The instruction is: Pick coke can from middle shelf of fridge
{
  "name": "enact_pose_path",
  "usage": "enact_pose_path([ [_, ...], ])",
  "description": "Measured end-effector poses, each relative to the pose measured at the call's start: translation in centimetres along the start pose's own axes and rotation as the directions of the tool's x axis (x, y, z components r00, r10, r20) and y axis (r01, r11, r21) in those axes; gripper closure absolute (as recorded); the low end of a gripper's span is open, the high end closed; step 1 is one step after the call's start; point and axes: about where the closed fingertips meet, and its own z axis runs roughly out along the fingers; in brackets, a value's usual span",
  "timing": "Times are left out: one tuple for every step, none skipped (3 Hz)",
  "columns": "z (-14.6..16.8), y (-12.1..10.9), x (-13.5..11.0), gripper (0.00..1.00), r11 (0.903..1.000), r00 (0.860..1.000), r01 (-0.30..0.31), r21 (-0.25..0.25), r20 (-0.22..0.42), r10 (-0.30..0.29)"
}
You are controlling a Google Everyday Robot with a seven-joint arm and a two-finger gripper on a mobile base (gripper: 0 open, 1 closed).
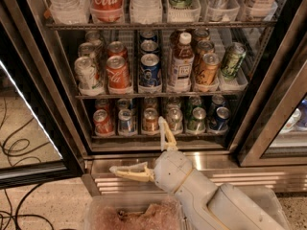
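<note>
The coke can (117,74) is red with white script and a silver top. It stands at the front of the middle shelf (158,95) of the open fridge (43,80), second lane from the left, with another red can behind it. My gripper (136,144) is low in front of the fridge's ribbed steel base, below the bottom rack and well under the coke can. It is open and empty: one finger (167,134) points up, the other (128,172) points left.
Left of the coke can stands a silver can (86,74), right of it a blue Pepsi can (150,71) and a tea bottle (180,63). A big Coca-Cola bottle (106,1) is on the rack above. Short cans (151,120) fill the bottom rack. Cables (17,150) lie on the floor at left.
</note>
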Motion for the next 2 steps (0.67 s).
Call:
enact_pose_path([
  [2.1,-0.1,0.0,0.00,0.9993,1.000,0.001,-0.038,0.022,0.000],
  [3.7,-1.1,-0.4,0.00,0.9991,0.998,0.037,-0.022,0.060,-0.036],
])
